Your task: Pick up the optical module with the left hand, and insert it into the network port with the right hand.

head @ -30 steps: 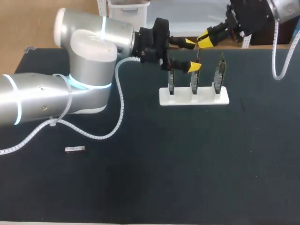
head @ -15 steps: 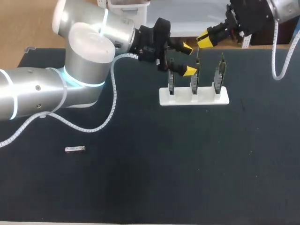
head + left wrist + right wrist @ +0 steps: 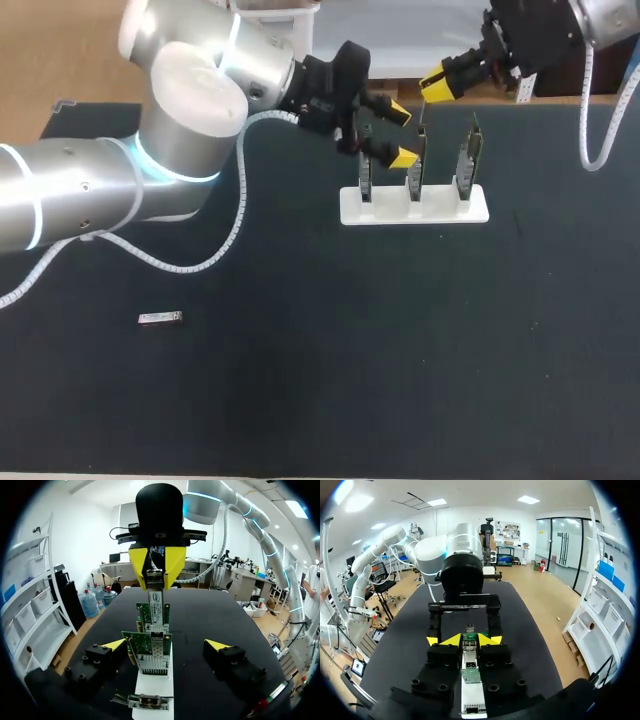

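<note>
Module (image 3: 155, 575), boxy silver metal, clamped between right pincer (image 3: 155, 584) yellow wedge tips.

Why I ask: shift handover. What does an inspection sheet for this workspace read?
Surface: dark table mat.
Job's things: optical module held in right gripper; white rack carrying three upright circuit boards.
Clutter: small silver piece lying alone on the mat.
Grippers: left gripper open astride the boards; right gripper shut on the module, beyond the rack.
Cables: white coiled cable along left arm; second cable off right arm.
Surroundings: lab with white shelving, water jugs and desks.
</note>
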### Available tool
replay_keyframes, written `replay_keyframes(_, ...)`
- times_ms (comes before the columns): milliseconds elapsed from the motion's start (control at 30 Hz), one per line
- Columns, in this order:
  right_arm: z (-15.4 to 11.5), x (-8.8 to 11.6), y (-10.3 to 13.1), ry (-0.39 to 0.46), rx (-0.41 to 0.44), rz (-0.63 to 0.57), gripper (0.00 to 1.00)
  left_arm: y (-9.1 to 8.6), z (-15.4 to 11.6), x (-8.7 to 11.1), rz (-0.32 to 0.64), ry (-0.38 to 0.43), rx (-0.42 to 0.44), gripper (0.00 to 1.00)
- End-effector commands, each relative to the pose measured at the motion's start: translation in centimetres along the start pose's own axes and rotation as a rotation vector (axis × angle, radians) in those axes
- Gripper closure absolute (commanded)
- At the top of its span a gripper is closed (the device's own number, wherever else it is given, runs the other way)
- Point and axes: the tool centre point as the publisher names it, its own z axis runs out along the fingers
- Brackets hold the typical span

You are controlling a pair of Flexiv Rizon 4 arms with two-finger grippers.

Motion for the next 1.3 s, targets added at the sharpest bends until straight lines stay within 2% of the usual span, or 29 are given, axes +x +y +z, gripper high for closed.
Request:
replay_keyframes(33,-0.01,0.01,0.05,0.001,0.000,0.000,1.00,0.10,-0.10,0.07,-0.005,0.017,0.012,0.00)
replay_keyframes(433,-0.05,0.08,0.15,0.000,0.001,-0.003,1.00,0.02,0.33,-0.06,0.007,0.046,0.015,0.00)
replay_keyframes(1300,-0.25,0.22,0.07,-0.002,0.004,-0.002,1.00,0.10,0.38,0.19,0.004,0.054,0.023,0.00)
